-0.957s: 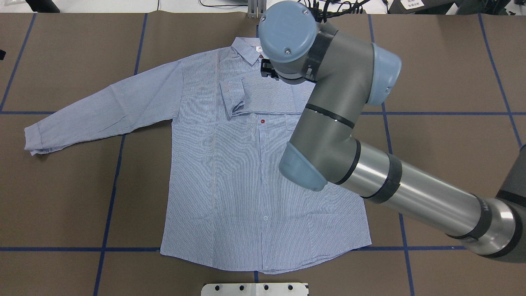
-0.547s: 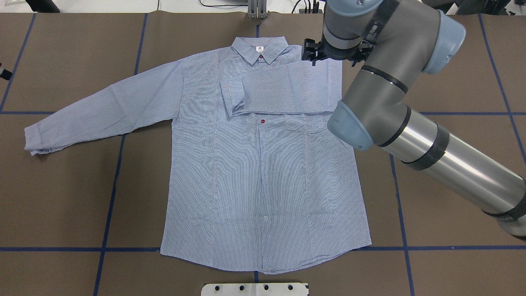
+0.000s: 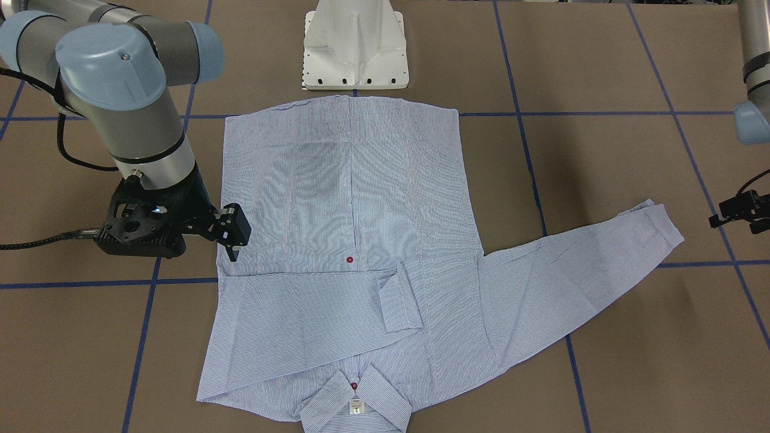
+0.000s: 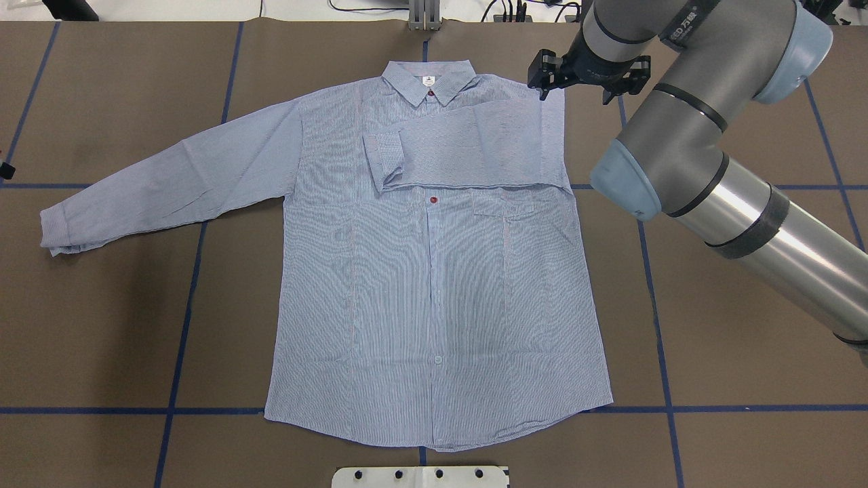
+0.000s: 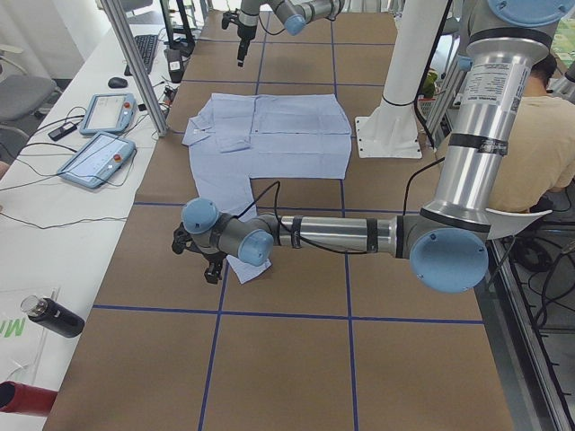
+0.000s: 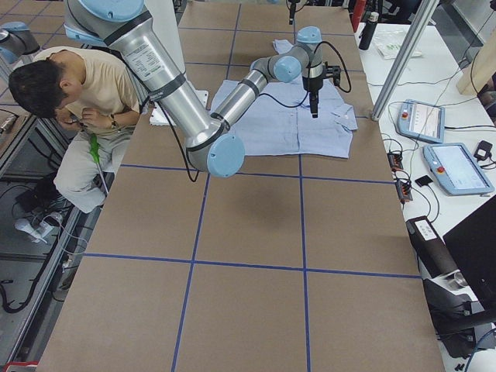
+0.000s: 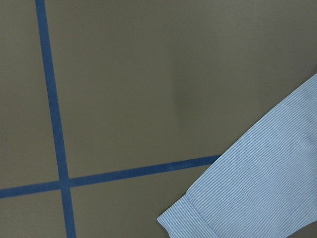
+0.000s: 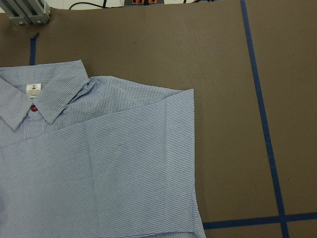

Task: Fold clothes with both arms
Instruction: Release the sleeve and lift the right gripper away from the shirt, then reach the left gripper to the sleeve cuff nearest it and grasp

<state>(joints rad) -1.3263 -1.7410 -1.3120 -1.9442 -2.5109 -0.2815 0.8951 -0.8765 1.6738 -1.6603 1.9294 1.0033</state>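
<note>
A: So, status? Where's the shirt (image 4: 434, 291)?
B: Flat on table (image 4: 746, 305), buttons up, collar (image 4: 427, 78) far from base (image 3: 355, 54). R sleeve (image 4: 468, 149) folded across chest, L sleeve (image 4: 169, 183) spread out. R gripper (image 3: 233, 252) hovers at R shoulder edge, no cloth in it; jaws are open. L gripper (image 3: 737, 213) near L cuff (image 3: 659, 222), not touching; open too.

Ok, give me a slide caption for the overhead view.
Striped shirt flat on the table, one sleeve folded across its chest, the other outstretched, right arm alongside.
</note>
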